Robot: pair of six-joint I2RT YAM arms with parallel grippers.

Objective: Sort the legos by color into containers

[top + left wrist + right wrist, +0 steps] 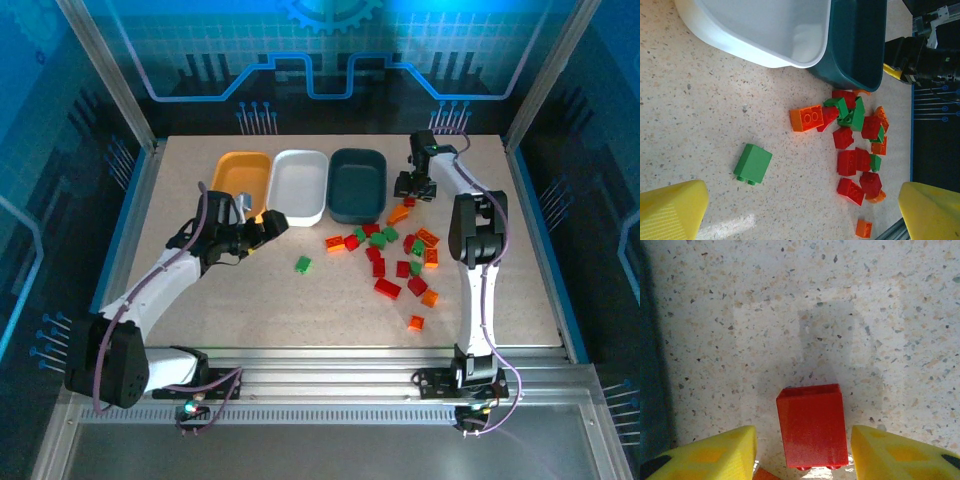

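Three trays stand in a row at the back: orange-yellow (243, 172), white (300, 185) (765, 30) and dark teal (357, 185) (860, 45). Red, green and orange legos (392, 252) (856, 142) lie scattered in front of the teal tray. A lone green brick (302, 264) (752, 164) lies apart to their left. My left gripper (265, 225) (802, 215) hovers open by the white tray's front corner, nothing between its fingers. My right gripper (415, 190) (805, 455) is low beside the teal tray, open, straddling a red brick (812, 425) with gaps on both sides.
An orange brick's corner (765, 475) pokes in beside the red one. The teal tray's wall (650, 365) runs close along the right gripper's left side. Metal frame posts (110, 75) flank the table, and an aluminium rail (340, 368) crosses its near edge.
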